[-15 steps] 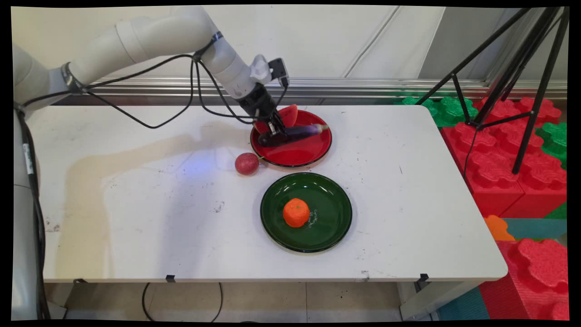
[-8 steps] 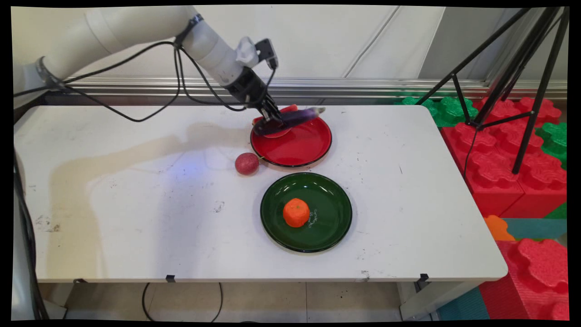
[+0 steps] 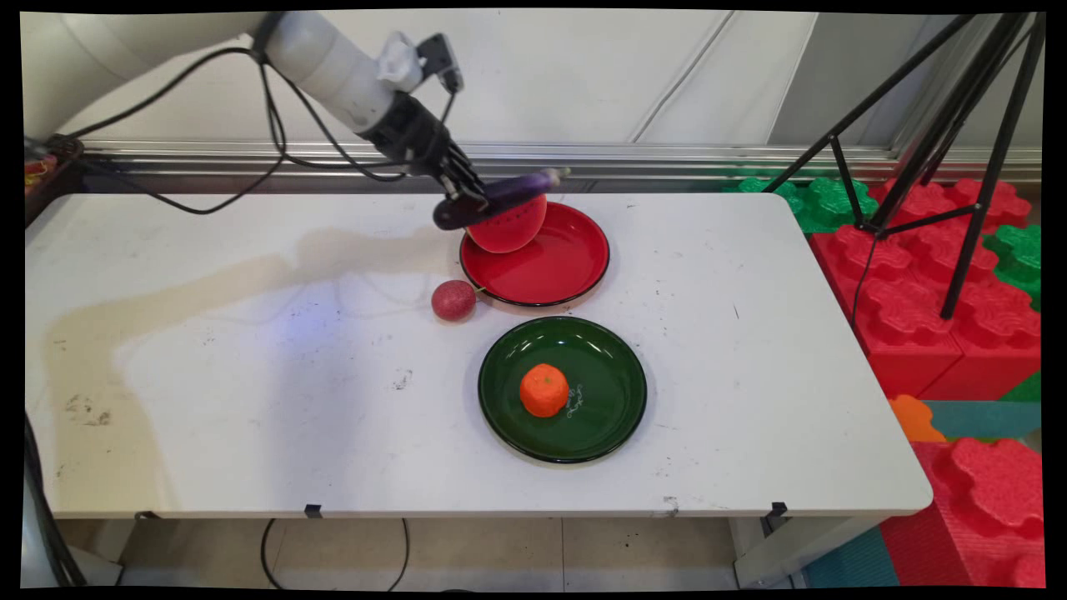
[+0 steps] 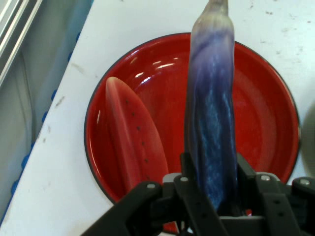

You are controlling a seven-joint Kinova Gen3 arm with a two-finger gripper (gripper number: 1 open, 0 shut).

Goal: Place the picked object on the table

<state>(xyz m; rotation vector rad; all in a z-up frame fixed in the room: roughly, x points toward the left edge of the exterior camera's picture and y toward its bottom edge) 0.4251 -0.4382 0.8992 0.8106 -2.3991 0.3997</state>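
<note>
Gripper [image 3: 460, 202] fingers pinching the purple eggplant [image 3: 508, 192], hanging above the red plate [image 3: 575, 267] upper centre, watermelon slice [image 3: 505, 231] lying beneath.

The arm [image 3: 325, 58] is made of smooth, rounded white links, tube-shaped and thick, with a dark band where one link meets the next. Black cables [image 3: 275, 150] hang from it in loose loops, strapped on at the joints. Near the wrist sits a pale grey bracket carrying a small black box-shaped camera [image 3: 440, 62] with its own thin lead. Past that the wrist turns to a black cylinder, and the pincer [image 3: 467, 196] is all black: a jointed linkage of flat bars with round silvery pivot pins, ending in two slim dark fingers [image 4: 194, 196].
</note>
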